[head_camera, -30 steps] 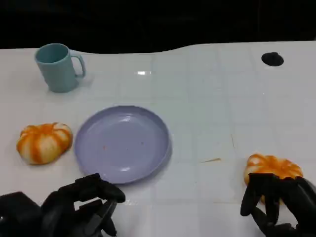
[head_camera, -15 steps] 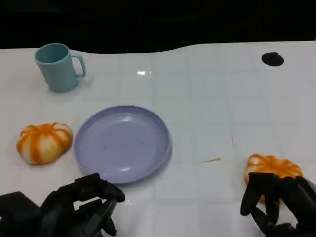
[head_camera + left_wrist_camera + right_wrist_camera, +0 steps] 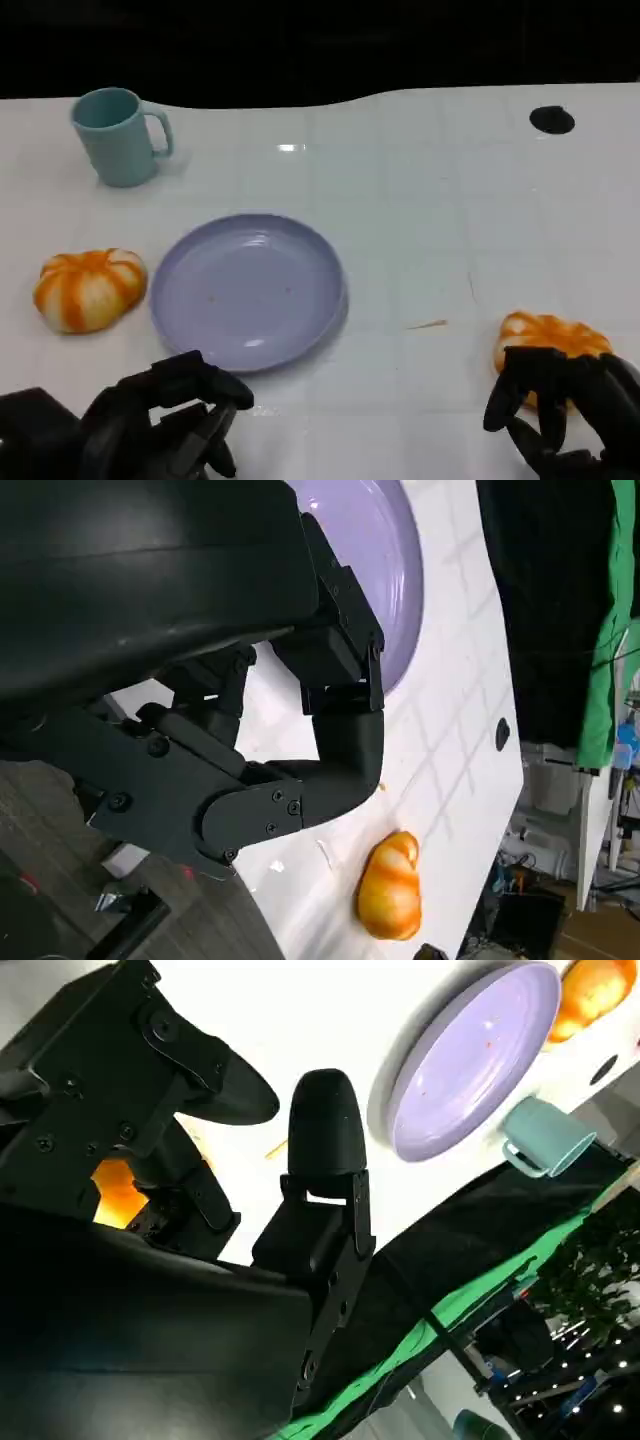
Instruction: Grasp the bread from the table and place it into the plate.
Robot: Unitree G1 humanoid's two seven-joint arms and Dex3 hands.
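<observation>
The right robot hand [image 3: 565,410] has stayed still near the bench [image 3: 440,230] edge, its fingers [image 3: 520,385] remaining over the bread [image 3: 550,340].

We find no writing, label, brand mark, number or sign that can be read anywhere in these views.
</observation>
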